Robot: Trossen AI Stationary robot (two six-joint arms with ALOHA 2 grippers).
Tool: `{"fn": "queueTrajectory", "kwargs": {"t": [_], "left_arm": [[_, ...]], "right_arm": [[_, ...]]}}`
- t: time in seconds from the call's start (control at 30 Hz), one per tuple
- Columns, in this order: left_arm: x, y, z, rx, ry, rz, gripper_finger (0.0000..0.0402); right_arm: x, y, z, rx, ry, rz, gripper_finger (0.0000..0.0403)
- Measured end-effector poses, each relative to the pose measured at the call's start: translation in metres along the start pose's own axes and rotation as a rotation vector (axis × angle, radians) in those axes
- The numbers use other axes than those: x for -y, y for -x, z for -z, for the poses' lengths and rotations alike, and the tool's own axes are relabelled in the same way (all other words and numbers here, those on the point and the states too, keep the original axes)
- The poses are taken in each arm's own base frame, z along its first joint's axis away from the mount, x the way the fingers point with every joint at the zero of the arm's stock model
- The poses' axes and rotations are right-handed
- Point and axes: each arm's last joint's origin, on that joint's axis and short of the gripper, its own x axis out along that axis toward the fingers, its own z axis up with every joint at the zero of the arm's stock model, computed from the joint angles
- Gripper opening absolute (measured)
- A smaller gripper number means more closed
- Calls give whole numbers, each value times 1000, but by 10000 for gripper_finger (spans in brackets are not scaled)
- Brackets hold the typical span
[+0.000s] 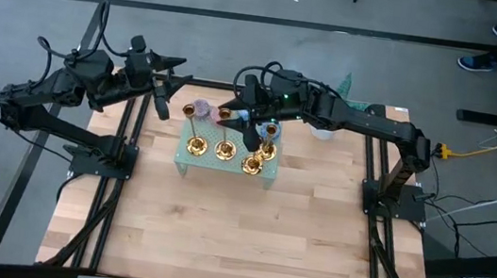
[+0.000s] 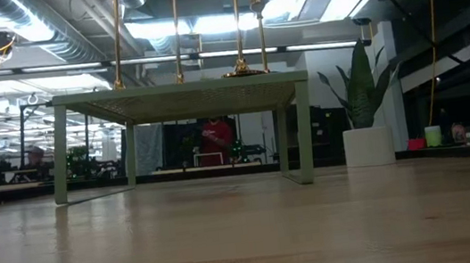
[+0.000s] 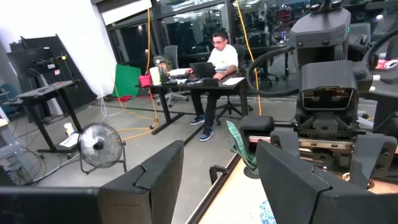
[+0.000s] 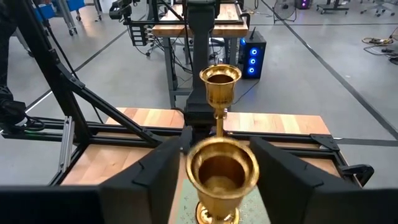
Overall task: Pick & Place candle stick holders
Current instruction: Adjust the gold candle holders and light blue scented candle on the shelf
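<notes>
Candle stick holders (image 1: 225, 149) (four, brass) stand on a small green stand (image 1: 268, 177) on the tabletop (image 1: 236, 242). The right gripper (image 4: 214, 171) straddles one with fingers apart; the left gripper (image 1: 159, 106), fingers apart, waits beside the stand.

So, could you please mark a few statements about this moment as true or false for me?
1. The candle stick holders stand on a pale green raised stand. True.
2. The stand lies on its side on the table. False: it stands upright on its legs.
3. The right gripper is over the stand, with a brass cup between its fingers in its wrist view. True.
4. The left gripper holds a candle stick holder. False: it is open and empty, off the stand's left side.
5. A person sits at a desk in the room behind. True.
</notes>
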Motion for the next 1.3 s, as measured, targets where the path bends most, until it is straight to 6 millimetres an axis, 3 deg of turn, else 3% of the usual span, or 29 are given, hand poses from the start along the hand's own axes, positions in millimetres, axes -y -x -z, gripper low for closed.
{"fn": "queueTrajectory", "kwargs": {"t": [0.27,0.63,1.0,1.13,1.3], "left_arm": [[0,0,0,0,0,0,200],[0,0,0,0,0,0,200],[0,0,0,4,3,-1,200],[0,0,0,4,3,-1,200],[0,0,0,4,2,-1,200]], "right_arm": [[0,0,2,-16,-5,1,248],[9,17,-1,-50,-25,15,256],[30,61,-38,-10,-7,-34,255],[50,78,-43,-25,11,26,229],[86,98,-38,-25,-8,32,134]]}}
